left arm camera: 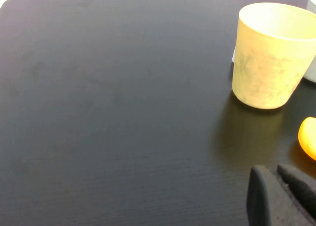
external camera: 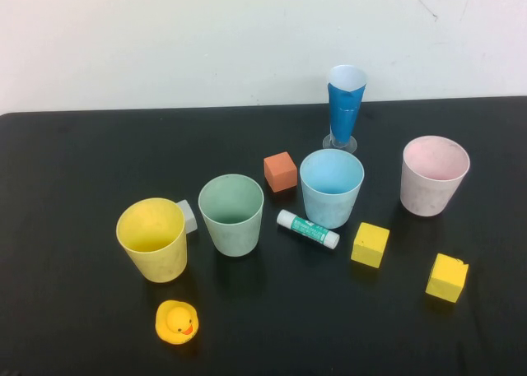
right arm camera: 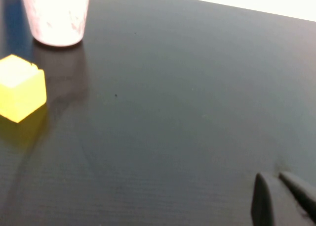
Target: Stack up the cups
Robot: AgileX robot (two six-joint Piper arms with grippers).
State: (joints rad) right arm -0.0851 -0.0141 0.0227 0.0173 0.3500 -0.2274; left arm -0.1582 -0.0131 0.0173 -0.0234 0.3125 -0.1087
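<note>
Four cups stand upright in a row on the black table (external camera: 74, 170): yellow cup (external camera: 153, 238), green cup (external camera: 231, 214), blue cup (external camera: 331, 187), pink cup (external camera: 433, 174). None is inside another. Neither arm shows in the high view. My left gripper (left arm camera: 271, 169) is shut and empty, high over the table, apart from the yellow cup (left arm camera: 271, 55). My right gripper (right arm camera: 274, 175) is shut and empty, high over bare table, far from the pink cup (right arm camera: 57, 13).
A tall blue cone holder (external camera: 345, 104) stands at the back. An orange cube (external camera: 280, 171), a glue stick (external camera: 308, 229), two yellow cubes (external camera: 370, 244) (external camera: 447, 277), a rubber duck (external camera: 176, 321) and a small grey block (external camera: 188, 215) lie among the cups.
</note>
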